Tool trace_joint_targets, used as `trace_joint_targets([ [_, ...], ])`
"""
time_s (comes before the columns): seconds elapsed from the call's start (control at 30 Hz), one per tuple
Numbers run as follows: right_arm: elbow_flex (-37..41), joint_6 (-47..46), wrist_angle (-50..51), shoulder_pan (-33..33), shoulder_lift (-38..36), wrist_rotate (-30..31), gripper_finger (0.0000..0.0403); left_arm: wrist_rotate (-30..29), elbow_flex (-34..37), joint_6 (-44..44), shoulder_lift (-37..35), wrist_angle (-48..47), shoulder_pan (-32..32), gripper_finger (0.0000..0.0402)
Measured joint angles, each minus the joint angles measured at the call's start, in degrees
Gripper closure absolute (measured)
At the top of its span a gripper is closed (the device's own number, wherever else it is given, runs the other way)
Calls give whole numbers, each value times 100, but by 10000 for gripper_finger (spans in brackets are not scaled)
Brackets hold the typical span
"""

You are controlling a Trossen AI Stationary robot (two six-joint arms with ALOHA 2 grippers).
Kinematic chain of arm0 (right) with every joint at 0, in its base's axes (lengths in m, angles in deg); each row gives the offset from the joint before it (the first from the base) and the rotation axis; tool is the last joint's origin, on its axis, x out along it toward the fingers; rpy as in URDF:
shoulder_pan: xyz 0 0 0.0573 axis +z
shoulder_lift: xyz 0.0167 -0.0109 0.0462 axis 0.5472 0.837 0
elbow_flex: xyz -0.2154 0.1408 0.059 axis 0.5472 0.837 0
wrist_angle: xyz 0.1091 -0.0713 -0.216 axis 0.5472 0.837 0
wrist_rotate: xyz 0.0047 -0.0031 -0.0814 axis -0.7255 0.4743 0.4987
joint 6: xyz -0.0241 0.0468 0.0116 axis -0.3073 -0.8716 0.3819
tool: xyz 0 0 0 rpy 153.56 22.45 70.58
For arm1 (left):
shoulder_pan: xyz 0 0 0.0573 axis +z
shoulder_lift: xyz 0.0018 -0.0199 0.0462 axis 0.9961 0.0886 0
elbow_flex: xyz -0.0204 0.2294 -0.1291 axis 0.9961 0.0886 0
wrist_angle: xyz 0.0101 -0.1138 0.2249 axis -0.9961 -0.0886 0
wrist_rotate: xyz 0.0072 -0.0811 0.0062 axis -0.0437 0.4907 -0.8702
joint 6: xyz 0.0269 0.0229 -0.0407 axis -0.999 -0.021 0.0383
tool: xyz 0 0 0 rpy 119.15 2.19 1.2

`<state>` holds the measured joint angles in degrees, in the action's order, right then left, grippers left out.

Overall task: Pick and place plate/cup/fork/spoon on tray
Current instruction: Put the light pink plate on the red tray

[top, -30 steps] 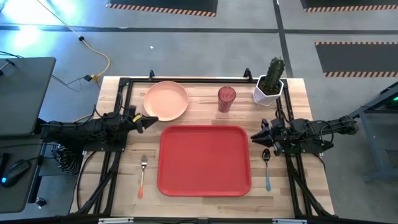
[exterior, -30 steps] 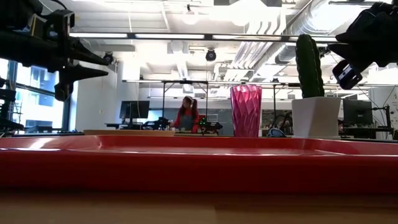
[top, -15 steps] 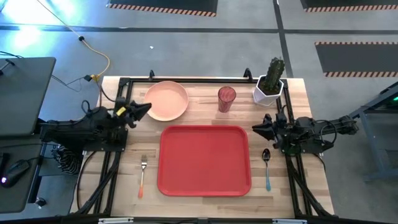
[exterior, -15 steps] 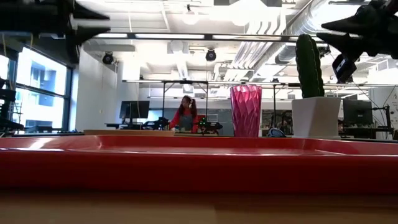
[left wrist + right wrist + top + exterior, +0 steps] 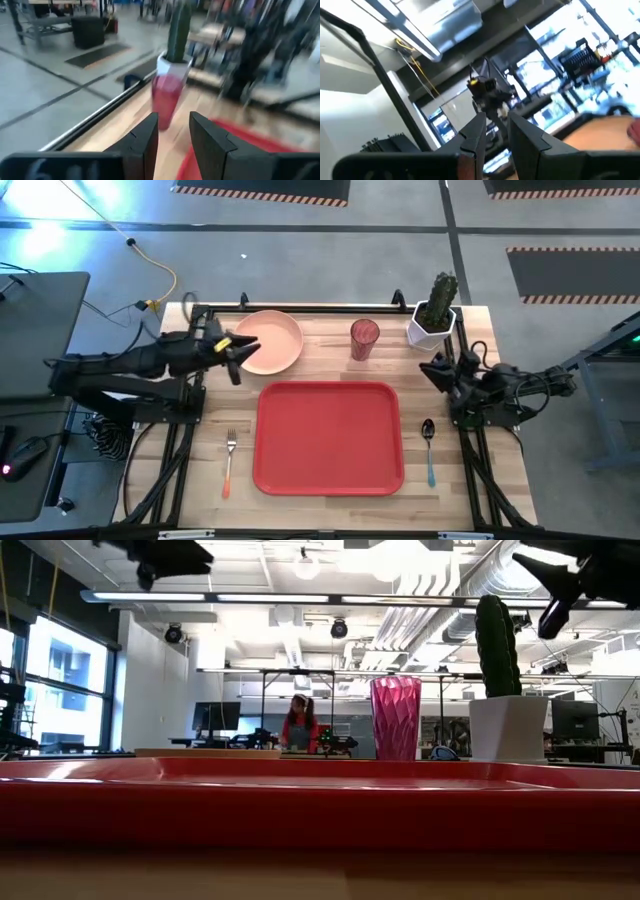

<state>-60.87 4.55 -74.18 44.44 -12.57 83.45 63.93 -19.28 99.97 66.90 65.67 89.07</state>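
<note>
Wooden table holds round peach plate, glossy red tray.

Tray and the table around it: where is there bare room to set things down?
The tray is entirely bare. Bare wood strips lie between fork and tray, and between plate and cup. The back right is crowded: cup, cactus pot, right end effector. The spoon fills the tray's right margin. The left end effector overlaps the plate's left edge.
</note>
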Motion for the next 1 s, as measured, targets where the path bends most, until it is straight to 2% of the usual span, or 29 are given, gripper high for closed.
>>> trace_joint_targets([
  [0.17,-4,262,-228,0,0,2,334,240,-531,-662,755,-704,273,302],
  [0.43,-4,180,-215,0,0,0,334,1110,-682,-695,1607,-1061,818,302],
  [0.8,-7,291,-207,0,0,-11,334,1370,-682,-824,2776,-1276,1167,302],
  [1.0,-9,435,-204,0,0,-15,334,1446,-682,-364,3417,-1273,1285,302],
])
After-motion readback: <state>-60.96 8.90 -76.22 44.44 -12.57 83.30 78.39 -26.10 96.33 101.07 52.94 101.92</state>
